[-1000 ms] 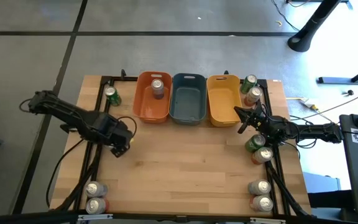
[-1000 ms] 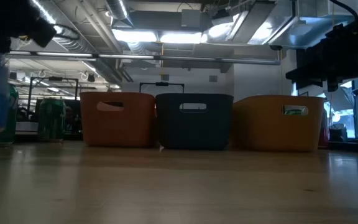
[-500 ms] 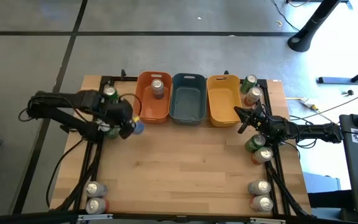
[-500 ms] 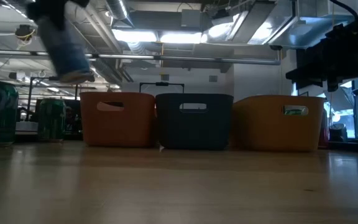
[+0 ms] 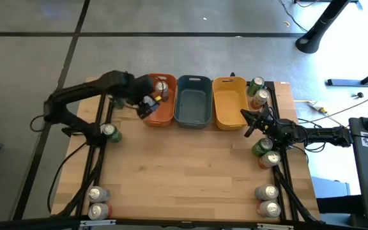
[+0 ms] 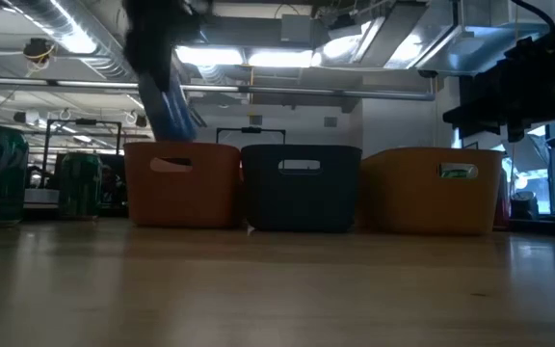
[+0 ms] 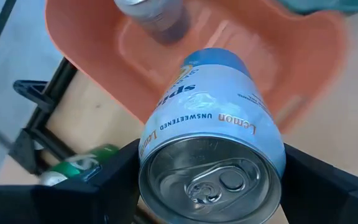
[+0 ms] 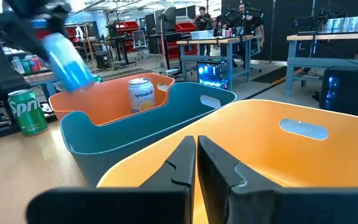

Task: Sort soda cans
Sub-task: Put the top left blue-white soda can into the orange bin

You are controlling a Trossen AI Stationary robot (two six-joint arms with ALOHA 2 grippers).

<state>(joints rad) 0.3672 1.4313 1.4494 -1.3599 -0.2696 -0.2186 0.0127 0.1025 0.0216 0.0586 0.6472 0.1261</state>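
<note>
A pale wooden table (image 5: 190, 185) carries three bins in a row at its far edge. The left gripper (image 5: 147, 105) hangs above the orange bin (image 5: 165, 115), clamped on a tilted blue lemon can (image 7: 213, 134); beyond it in that bin stands another can (image 5: 161, 88). The right gripper (image 5: 251, 122) waits beside the yellow bin (image 5: 229, 115), fingers together.

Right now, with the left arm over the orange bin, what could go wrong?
The left claw holds a pale blue can tilted above the orange bin. Released like this, it may strike the can already standing there, knock it over, or tip out over the rim.
</note>
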